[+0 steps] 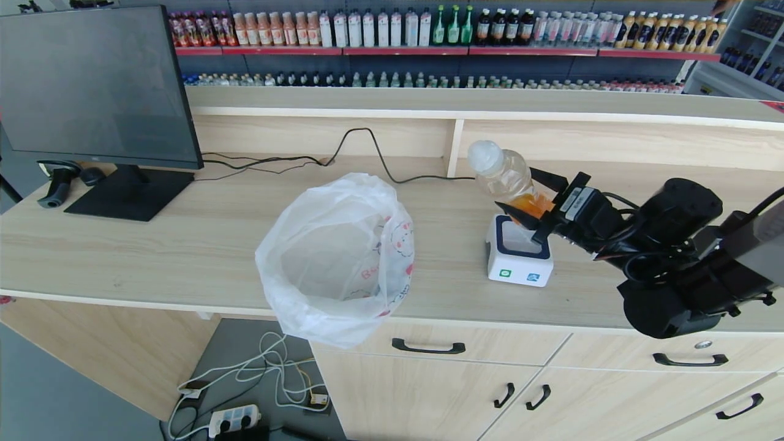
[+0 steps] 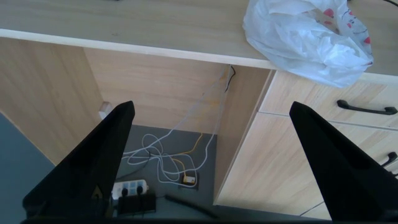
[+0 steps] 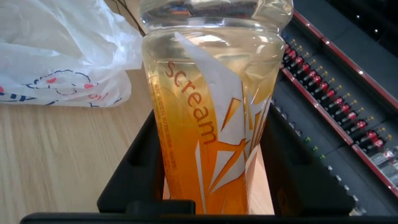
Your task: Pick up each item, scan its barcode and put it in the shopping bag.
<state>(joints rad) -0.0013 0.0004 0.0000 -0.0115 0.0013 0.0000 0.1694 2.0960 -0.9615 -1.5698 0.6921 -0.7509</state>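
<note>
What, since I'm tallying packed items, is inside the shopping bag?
The shopping bag is open on top: only bare plastic shows inside, no items. Its near wall covers part of the bottom.

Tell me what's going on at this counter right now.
The right gripper is shut on a drink bottle with an orange label, holding it tilted just above the white barcode scanner on the wooden counter. The white shopping bag stands open to the scanner's left, and nothing can be seen inside it. The left gripper is open and holds nothing, low in front of the counter.
</note>
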